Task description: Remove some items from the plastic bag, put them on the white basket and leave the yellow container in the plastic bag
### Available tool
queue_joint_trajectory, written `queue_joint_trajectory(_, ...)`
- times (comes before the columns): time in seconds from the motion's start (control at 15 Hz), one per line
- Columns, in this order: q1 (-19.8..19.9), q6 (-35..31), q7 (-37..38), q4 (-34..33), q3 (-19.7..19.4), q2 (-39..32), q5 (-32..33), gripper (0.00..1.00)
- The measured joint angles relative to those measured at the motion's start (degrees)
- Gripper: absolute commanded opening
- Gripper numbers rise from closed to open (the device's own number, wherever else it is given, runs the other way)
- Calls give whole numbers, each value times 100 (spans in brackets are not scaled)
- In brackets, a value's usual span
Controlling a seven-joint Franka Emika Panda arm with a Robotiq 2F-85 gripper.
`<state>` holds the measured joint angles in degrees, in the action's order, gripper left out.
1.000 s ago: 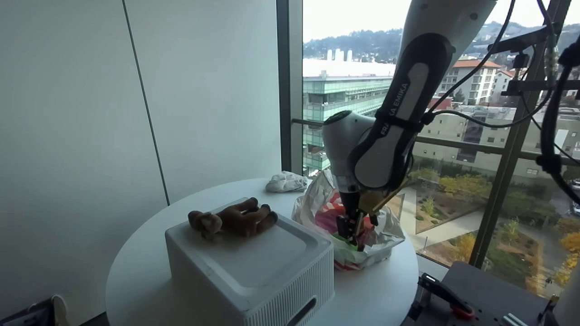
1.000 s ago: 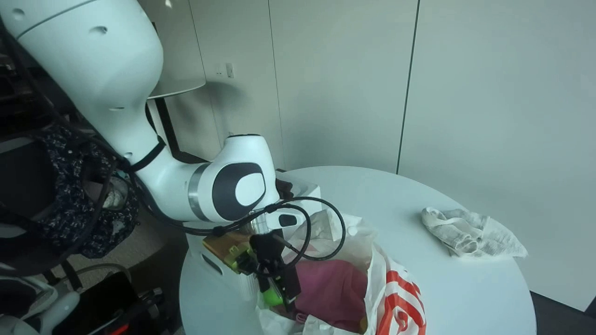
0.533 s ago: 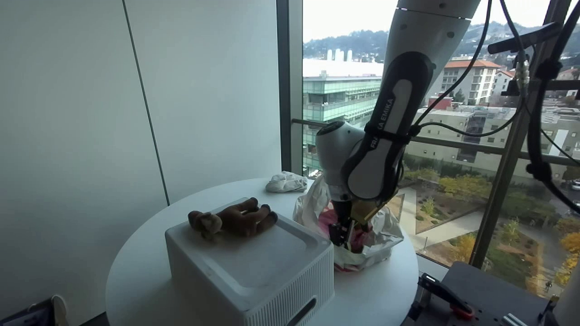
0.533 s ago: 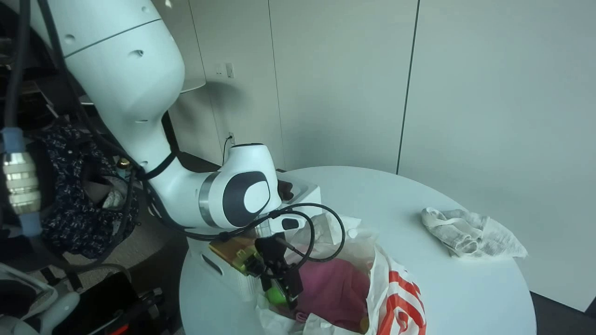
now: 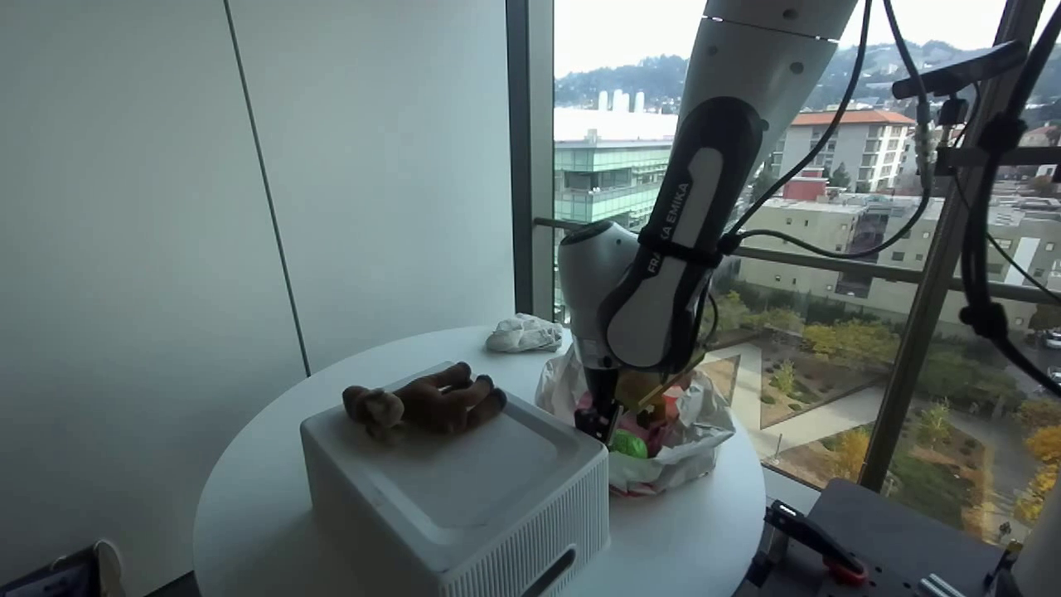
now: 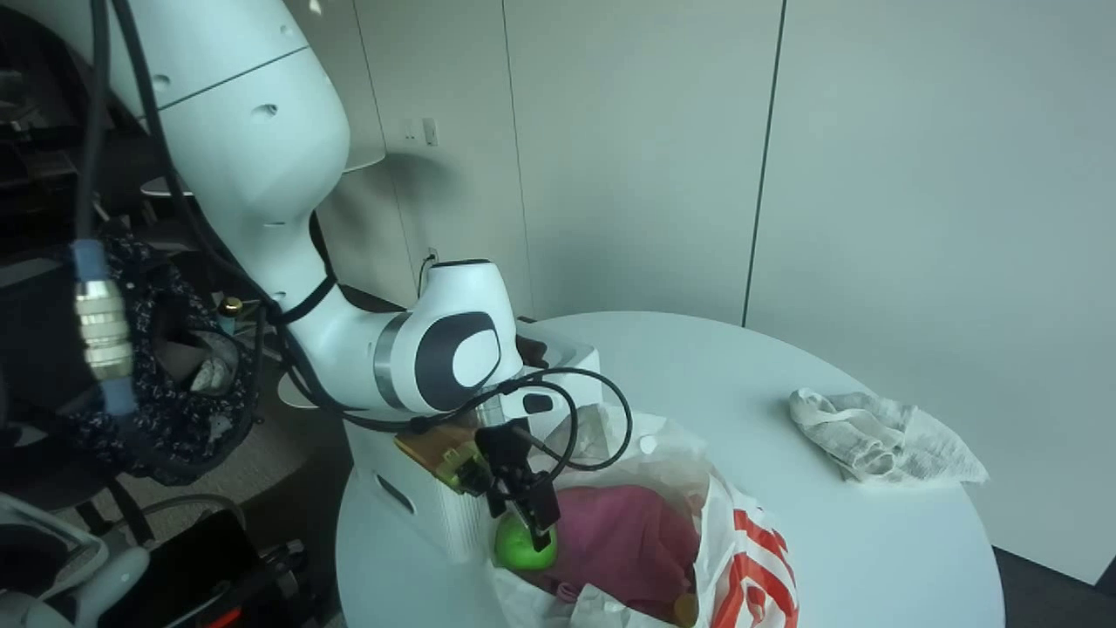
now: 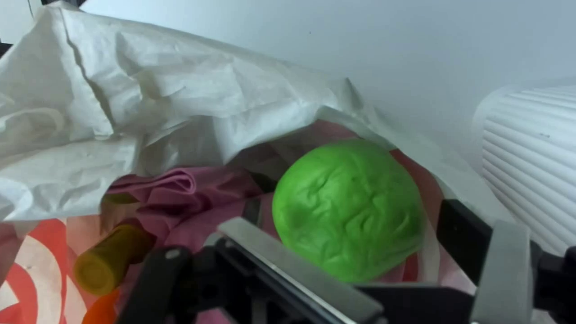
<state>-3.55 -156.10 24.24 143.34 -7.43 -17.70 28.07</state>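
1. While the gripper [image 7: 389,265] hangs at the mouth of the plastic bag [image 7: 189,90] with its two fingers [image 7: 301,270] spread apart, the green ball [image 7: 348,209], creased all over, sits inside the bag and shows in the gap between them in the wrist view; whether ball and fingers touch cannot be told

2. Plastic bag, one: white with red print, mouth open, set on the round white table [image 6: 697,349] just beside the basket

3. Contents of bag, as visible: green ball, one; pink cloth [image 6: 623,536], one, rumpled, just beside the ball; yellow container [image 7: 108,265], one, round end showing, beyond the left-hand finger in the wrist view; orange item [image 7: 101,310], one, mostly hidden, kind not legible

4. White basket [image 5: 497,481], one: ribbed sides, slot in one side, flat recessed face upward

5. Brown plush animal [image 5: 448,402], one: lying on that face

6. White cloth [image 6: 881,436], one: crumpled on the table, well apart from the gripper, seen in both exterior views

7. Edges: bag rim bends close past the ball; ribbed basket wall near the right-hand finger in the wrist view

8. Open room: the gap between the fingers; a stretch of tabletop between bag and white cloth in an exterior view
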Motion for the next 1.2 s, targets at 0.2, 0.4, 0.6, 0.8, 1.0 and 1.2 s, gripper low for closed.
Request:
queue_joint_trajectory(0.2, -26, -239, 0, -84, -40, -233, -89, 100)
queue_joint_trajectory(0.4, -112, -458, 0, -201, -153, -494, -124, 73)
queue_joint_trajectory(0.6, -230, -574, -11, -321, -282, -719, -223, 65)
queue_joint_trajectory(0.8, -357, -543, -78, -362, -366, -753, -291, 64)
queue_joint_trajectory(1.0, -523, -211, -112, -355, -476, -605, -290, 64)
queue_joint_trajectory(1.2, -711, 548, -115, -339, -617, -137, -175, 64)
